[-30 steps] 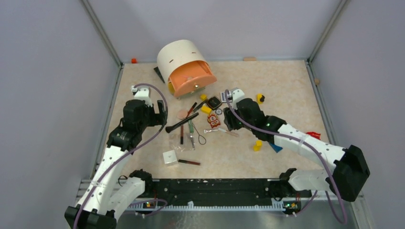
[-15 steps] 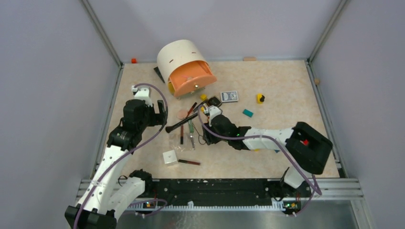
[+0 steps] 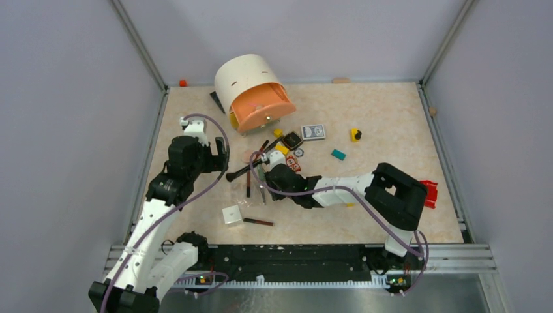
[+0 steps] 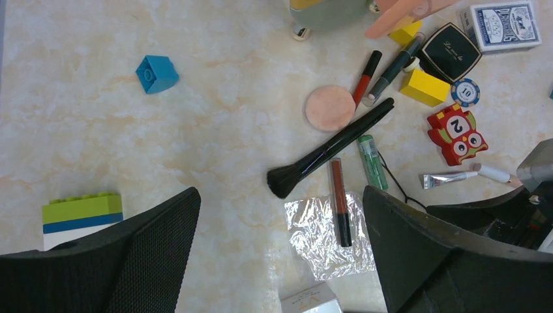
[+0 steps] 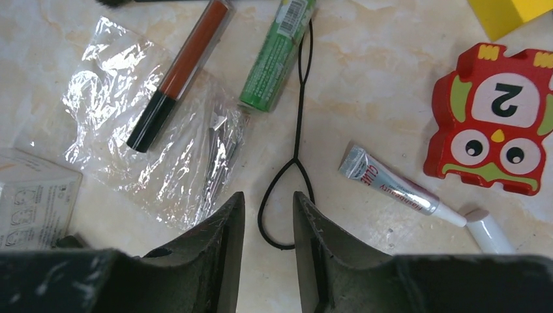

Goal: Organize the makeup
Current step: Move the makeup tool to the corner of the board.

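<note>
MAKEUP TABLE, OVERHEAD AND WRIST VIEWS: The right gripper (image 3: 267, 188) reaches in to the centre of the table (image 3: 391, 117) and hangs low over the makeup cluster. Its fingers (image 5: 225, 228) are parted by a narrow slit and grip nothing. A black cord loop (image 5: 295, 156) lies on the tabletop under that slit.

In the right wrist view, the clear pouch (image 5: 111, 124) lies crumpled flat at 10 o'clock. The dark-red pencil (image 5: 179, 75) lies over its upper part; whether it is on or inside the plastic cannot be told. A silver metal tool (image 5: 222, 153) shows through the pouch's right side. The green pencil (image 5: 277, 52) lies at 12 o'clock, just beside the cord. A glue tube (image 5: 391, 186) and a red owl block (image 5: 499, 120) sit at 2 to 3 o'clock, apart from the fingers.

The left gripper (image 3: 219, 156) hovers near the table's left rail (image 3: 151, 153), jaws spread wide and empty. Below it the long black brush (image 4: 332, 147) lies slantwise with its bristles toward 7 o'clock. Its handle points to 2 o'clock, where the black square compact (image 4: 451, 52) sits next to a deck of cards (image 4: 505, 25). A peach powder puff (image 4: 330, 108) lies just beside the handle.

Bare tabletop opens at 10 to 12 o'clock in the left wrist view, broken only by a blue block (image 4: 156, 73). More shows at 1 to 2 o'clock in the overhead view. A round organizer (image 3: 251, 91) stands at the far edge at 11 o'clock.
</note>
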`<state>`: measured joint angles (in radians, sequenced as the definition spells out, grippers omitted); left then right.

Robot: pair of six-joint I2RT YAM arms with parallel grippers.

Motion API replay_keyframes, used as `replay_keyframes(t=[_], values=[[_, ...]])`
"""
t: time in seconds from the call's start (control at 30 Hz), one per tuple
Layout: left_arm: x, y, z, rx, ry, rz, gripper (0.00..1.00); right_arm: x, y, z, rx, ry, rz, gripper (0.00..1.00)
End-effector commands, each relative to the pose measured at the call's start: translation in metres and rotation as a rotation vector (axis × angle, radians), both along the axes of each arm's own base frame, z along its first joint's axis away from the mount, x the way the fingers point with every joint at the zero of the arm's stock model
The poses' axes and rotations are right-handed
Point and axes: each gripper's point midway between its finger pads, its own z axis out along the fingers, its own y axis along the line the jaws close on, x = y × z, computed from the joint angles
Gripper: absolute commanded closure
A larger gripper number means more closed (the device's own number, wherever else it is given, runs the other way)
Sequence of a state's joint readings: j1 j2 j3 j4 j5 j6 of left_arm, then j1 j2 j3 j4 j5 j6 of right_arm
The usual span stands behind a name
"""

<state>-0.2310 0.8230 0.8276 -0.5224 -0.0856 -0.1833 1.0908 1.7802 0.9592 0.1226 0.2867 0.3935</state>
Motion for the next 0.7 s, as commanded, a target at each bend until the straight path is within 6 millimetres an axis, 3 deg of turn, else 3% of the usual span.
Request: replay_keyframes(t=[0.0,0.2,0.47,0.67], values=[[0.008,-0.002,0.007,-0.010,-0.045,-0.011,0.01,-0.008,0.012,-0.006,0.019,0.049,0.012,0.68],[0.008,-0.003,0.005,-0.010,-0.038,-0.015,0.01,-0.030,-0.012,-0.027,-0.068,0.112,-0.018,0.70],[0.009,-0.006,0.003,-0.013,-0.028,-0.026,0.01,-0.077,-0.077,-0.049,-0.204,0.258,-0.113,0.71],[0.009,-0.007,0.003,-0.016,-0.029,-0.032,0.01,-0.128,-0.123,-0.042,-0.212,0.387,-0.160,0.71]])
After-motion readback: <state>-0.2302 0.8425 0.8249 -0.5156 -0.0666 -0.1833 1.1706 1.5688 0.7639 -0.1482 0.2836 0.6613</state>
